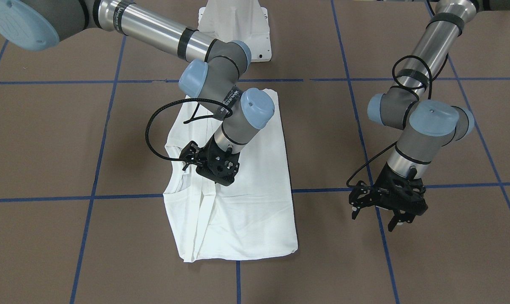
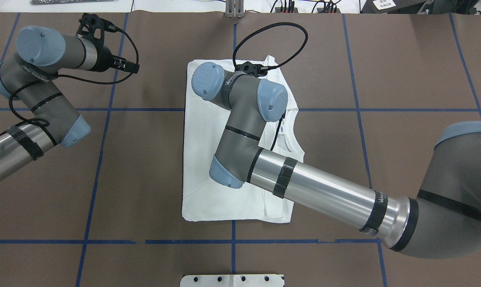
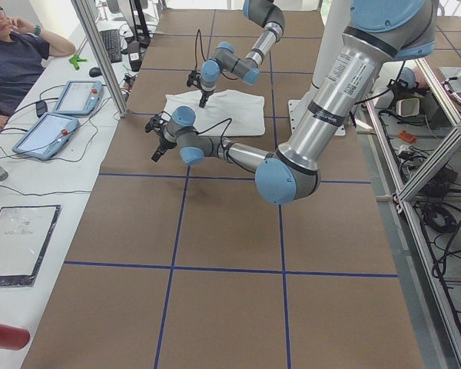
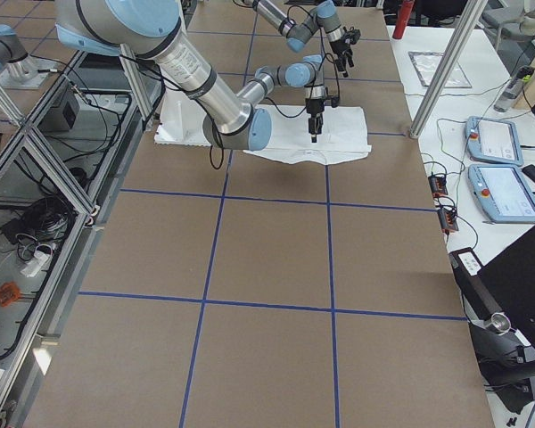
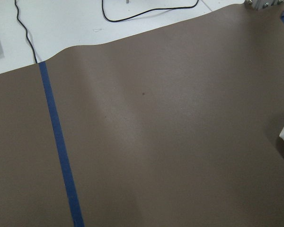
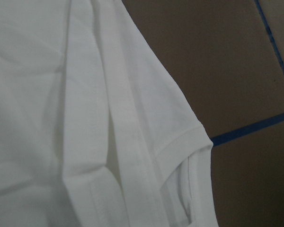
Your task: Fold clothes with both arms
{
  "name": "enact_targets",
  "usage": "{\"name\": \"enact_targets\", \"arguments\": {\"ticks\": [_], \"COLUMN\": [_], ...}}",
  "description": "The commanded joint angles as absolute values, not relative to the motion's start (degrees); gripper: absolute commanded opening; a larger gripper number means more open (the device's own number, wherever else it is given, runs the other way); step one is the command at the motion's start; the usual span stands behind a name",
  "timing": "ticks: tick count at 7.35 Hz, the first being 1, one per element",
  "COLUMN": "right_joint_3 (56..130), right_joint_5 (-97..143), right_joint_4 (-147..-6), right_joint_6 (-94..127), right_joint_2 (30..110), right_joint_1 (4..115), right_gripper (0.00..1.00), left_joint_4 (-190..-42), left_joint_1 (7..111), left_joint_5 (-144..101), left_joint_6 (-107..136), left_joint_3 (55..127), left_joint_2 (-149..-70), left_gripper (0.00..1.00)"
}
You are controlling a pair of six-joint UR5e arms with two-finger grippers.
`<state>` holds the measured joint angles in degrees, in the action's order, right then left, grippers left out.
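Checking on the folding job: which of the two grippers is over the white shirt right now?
The right gripper, on the arm reaching across the white T-shirt. The left gripper hangs over the bare brown table, off the cloth.

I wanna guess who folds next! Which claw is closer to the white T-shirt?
The right claw: it is right over the T-shirt, near one long edge. The left claw is off to the side, over bare brown table.

Covered across middle by silver-and-grey jointed right arm (image 2: pixel 324 191): white fabric T-shirt (image 2: pixel 202 159), overhead | ran off three right-wrist-view edges | showed only sliver at left-wrist-view edge
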<state>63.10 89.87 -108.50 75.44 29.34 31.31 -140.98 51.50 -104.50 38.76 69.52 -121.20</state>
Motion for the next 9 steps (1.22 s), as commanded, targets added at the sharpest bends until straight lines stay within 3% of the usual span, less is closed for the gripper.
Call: {"name": "enact_targets", "arguments": {"ticks": [1,6,7,9], "right_joint_3": [68.3,79.9,83.6,97.9], "right_joint_5": [89.8,90.5,91.7,98.9], "right_joint_4": [-112.7,-115.8,-115.1,-113.2], "right_joint_6": [66.4,49.2,49.5,53.8], "right_joint_2": [34.2,44.5,44.8,50.9], "right_joint_1": [32.0,39.7,41.0,41.3], "right_gripper": [1.0,1.0,1.0,1.0], "left_joint_4": [-141.0,-141.0,-140.5,-139.0], "left_joint_1": [51.5,51.2,51.2,51.2], "left_joint_5": [-104.5,-104.5,-104.7,-106.3], "left_joint_6": [38.8,38.8,38.8,39.2], "left_joint_3": [69.5,69.8,71.0,73.7], "left_joint_2": [-121.3,-121.3,-121.3,-121.2], "left_gripper": [1.0,1.0,1.0,1.0]}}
